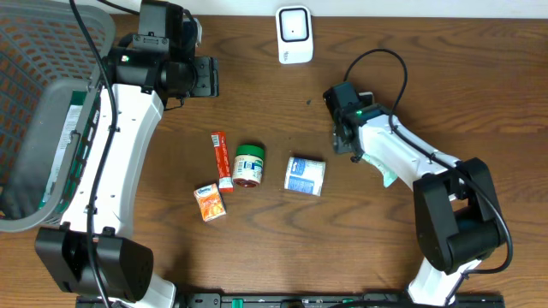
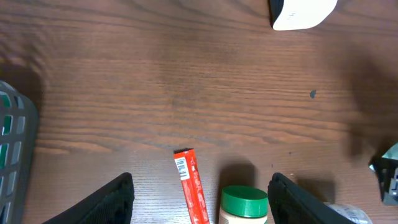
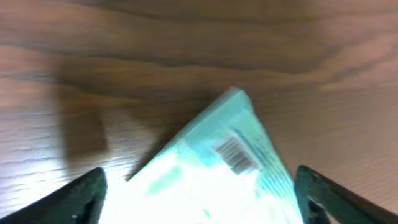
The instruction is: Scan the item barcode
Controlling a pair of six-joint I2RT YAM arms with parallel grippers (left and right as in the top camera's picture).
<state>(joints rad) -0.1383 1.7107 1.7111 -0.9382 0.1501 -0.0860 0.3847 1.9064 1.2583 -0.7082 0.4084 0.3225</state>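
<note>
Gripping the teal packet (image 3: 211,168) appears to be the step in hand. It lies on the surface (image 3: 186,37) within the right end effector (image 3: 199,177), whose jaws stand wide apart, holding nothing. Close across its width, clear of the barcode (image 3: 235,154). The barcode faces up. The long axis seems to run away from the wrist, narrow corner leading. Left end effector (image 2: 202,180): open, empty.

Overhead view evenly lit, sharp, soft shadows. Right wrist view blurred; teal packet (image 3: 231,146) washed out by glare.
</note>
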